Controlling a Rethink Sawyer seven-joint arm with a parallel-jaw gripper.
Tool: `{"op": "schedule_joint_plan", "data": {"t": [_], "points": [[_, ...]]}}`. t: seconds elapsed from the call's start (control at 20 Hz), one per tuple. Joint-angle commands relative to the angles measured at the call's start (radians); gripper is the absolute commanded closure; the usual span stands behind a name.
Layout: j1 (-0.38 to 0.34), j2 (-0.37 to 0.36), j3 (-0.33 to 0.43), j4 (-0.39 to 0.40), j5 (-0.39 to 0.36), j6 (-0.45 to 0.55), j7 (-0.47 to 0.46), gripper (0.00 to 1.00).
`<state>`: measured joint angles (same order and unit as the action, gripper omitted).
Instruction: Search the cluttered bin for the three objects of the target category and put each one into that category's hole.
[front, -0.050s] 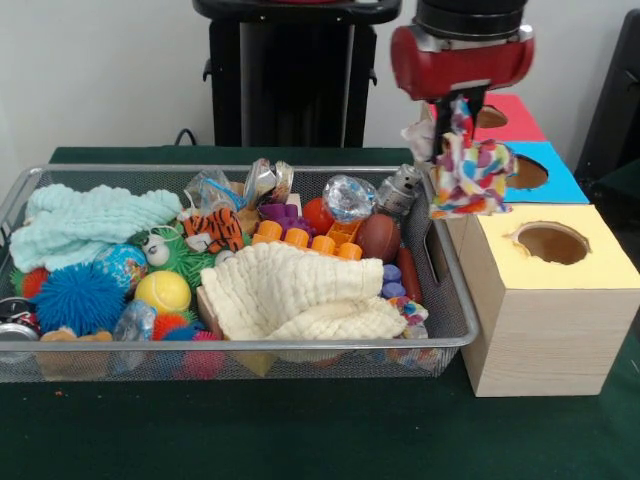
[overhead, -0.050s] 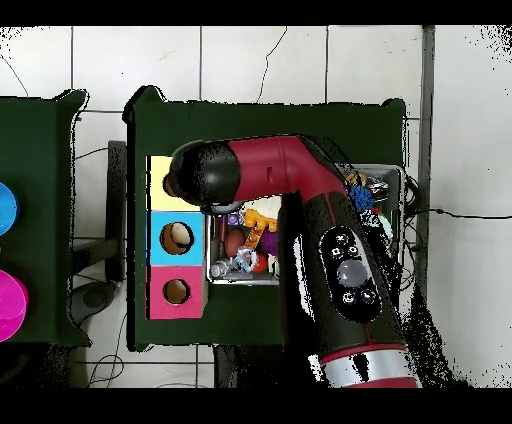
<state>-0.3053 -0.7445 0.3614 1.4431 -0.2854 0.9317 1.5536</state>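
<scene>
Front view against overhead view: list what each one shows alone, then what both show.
Front view only: the hand holding a colourful cloth above the bin's end by the boxes, plus the cream cloth, mint cloth, tiger toy and yellow ball.

Overhead view only: the arm covering most of the bin, and white floor tiles.

Both: the mesh bin, the yellow box, blue box and red box with holes.

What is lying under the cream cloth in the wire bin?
The cream cloth covers the bin's middle. Orange blocks show behind it and blue beads beside it. Whatever lies directly beneath is hidden.
</scene>
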Motion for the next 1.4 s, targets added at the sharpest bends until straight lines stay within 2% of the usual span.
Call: {"op": "schedule_joint_plan", "data": {"t": [0.05,0.25,0.45,0.75,1.05,1.4], "points": [[0.010,0.031,-0.046,0.019,0.045,0.000,0.210,1.00],[0.033,0.059,-0.065,0.017,0.052,-0.057,0.233,1.00],[0.074,0.095,-0.093,-0.009,0.050,-0.070,0.266,1.00],[0.132,0.139,-0.135,0.013,0.047,-0.150,0.316,1.00],[0.200,0.152,-0.185,0.043,0.087,-0.225,0.381,1.00],[0.243,0.141,-0.217,0.053,0.142,-0.211,0.377,1.00]]}}
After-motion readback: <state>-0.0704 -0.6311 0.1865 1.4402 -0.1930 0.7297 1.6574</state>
